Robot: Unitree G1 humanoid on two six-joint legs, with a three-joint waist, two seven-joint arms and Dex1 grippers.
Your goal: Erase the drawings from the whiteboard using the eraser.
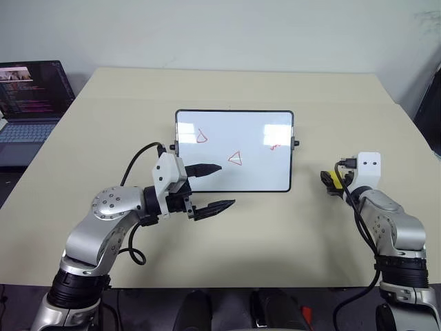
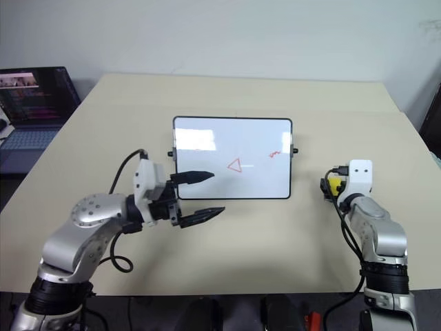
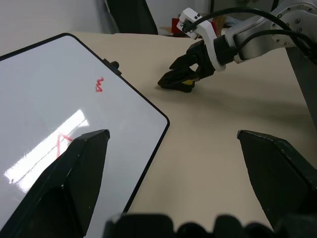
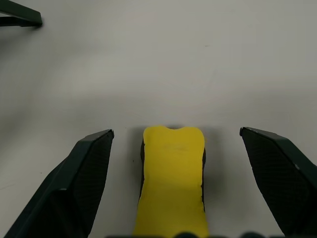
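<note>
Laptop (image 1: 31,103) off table's (image 1: 227,255) left edge; eraser (image 4: 173,183) unobstructed btw fingers.

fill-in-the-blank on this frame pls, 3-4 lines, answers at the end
1. The eraser lies on the table between the open fingers of the ____ hand.
2. The drawings on the whiteboard are ____ in colour.
3. The left hand hovers open at the board's near ____ corner.

Missing words: right; red; left
</note>
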